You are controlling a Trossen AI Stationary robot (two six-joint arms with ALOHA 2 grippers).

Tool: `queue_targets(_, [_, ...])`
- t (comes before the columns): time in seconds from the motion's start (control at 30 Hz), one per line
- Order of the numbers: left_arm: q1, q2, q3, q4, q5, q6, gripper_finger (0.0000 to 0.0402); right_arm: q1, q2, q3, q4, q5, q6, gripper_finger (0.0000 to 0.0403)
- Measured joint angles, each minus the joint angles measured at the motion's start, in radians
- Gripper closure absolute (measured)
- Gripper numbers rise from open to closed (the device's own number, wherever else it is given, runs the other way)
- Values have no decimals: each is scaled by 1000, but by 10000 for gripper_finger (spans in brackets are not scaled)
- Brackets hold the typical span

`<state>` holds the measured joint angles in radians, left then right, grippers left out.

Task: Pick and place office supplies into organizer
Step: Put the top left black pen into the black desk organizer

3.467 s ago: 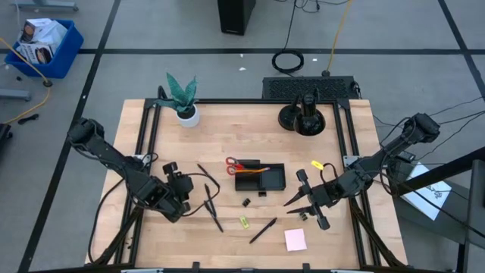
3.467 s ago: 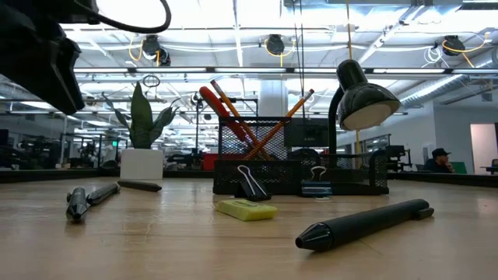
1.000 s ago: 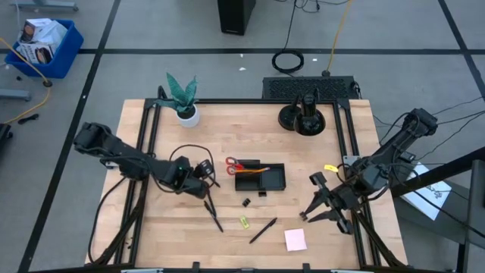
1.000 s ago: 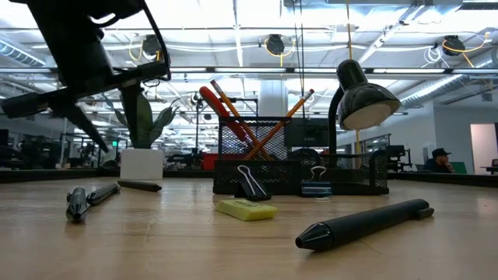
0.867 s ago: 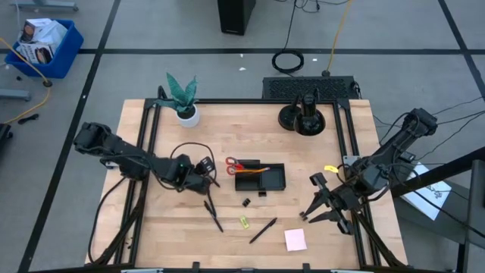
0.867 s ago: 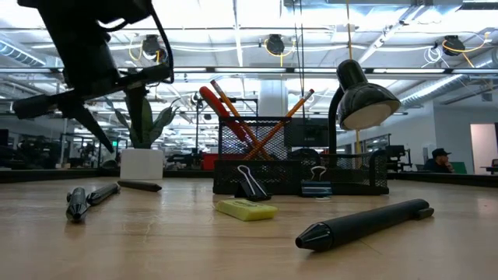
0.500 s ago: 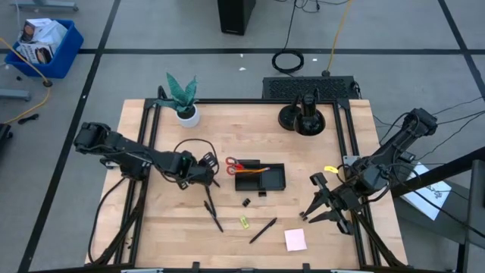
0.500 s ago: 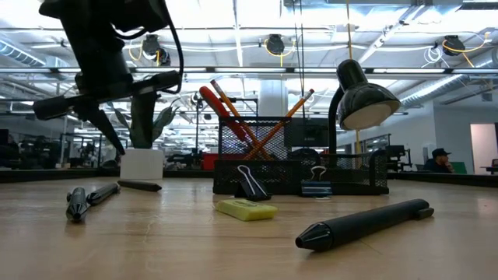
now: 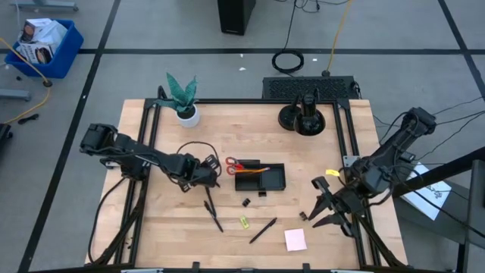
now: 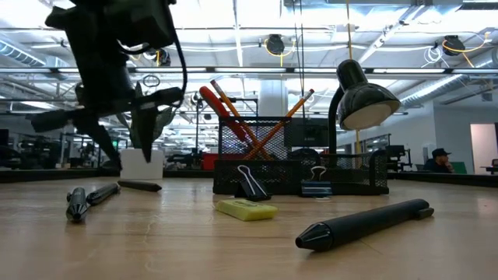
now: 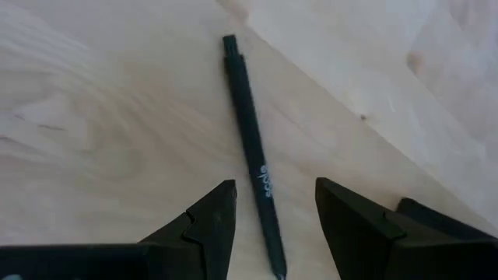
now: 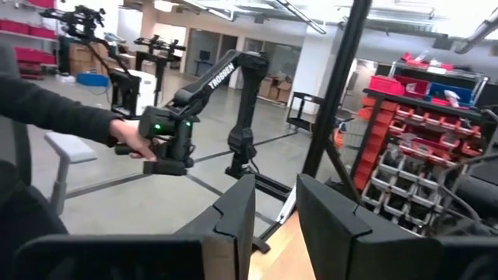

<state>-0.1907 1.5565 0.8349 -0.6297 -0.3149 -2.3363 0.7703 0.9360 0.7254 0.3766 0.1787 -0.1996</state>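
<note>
Left arm is stretched low across the pale wooden desk [image 9: 174, 227] – its end effector [image 9: 211, 172] is hovered w/ fingers parted, nothing held. A slim black pen [image 11: 254, 159] is seen directly below, between the fingertips, just left of the low black compartment organizer [image 9: 260, 177]. Right end effector [image 9: 327, 211] is parked at the desk's right edge, partly open, empty.

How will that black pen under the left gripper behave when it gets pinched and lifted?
The black pen looks slim, straight and rigid, so it probably won't bend. Its smooth round barrel may roll on the bare table if nudged. The open left gripper straddles one end, so it might tilt when lifted.
</note>
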Motion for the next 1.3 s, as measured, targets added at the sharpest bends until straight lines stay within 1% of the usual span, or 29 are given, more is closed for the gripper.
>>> queue_targets(0.17, [3, 8, 1, 5, 4, 2, 220, 24, 0, 0, 1, 1, -11, 312])
queue_targets(0.27, [2, 13, 0, 0, 36, -2, 220, 31, 0, 0, 1, 2, -27, 312])
queue_targets(0.63, [23, 14, 0, 9, 35, -6, 220, 31, 0, 0, 7, 3, -30, 312])
queue_targets(1.0, [50, 78, 1, 47, 85, 5, 220, 31, 0, 0, 7, 3, -30, 312])
queue_targets(1.3, [68, 87, 2, 53, 99, 12, 220, 31, 0, 0, 7, 1, -30, 312])
